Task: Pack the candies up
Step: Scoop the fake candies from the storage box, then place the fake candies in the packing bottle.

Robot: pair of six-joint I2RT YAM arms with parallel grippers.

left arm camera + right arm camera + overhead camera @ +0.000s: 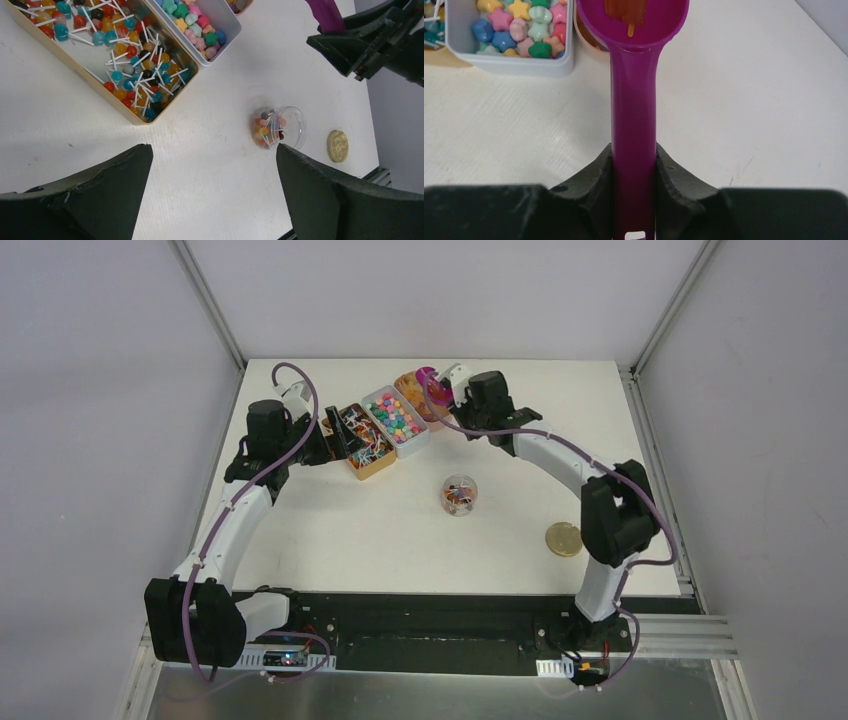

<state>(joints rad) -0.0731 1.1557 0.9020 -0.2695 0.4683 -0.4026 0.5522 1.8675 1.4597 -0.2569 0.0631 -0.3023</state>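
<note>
The candies (132, 65) are small round lollipops on white sticks, in red, blue and orange, heaped in a gold tin (378, 468). A few more lie in a clear round jar (459, 495) at mid-table, which also shows in the left wrist view (290, 127). My left gripper (212, 147) is open and empty, above bare table next to the gold tin (70, 65). My right gripper (634, 155) is shut on the handle of a purple scoop (634, 100). The scoop's bowl holds an orange sweet (626, 12) over a pinkish bowl (410, 390).
A white tin (396, 422) of star-shaped pastel sweets stands between the gold tin and the pinkish bowl, and shows in the right wrist view (514, 65). A gold round lid (564, 539) lies at the front right, near the right arm.
</note>
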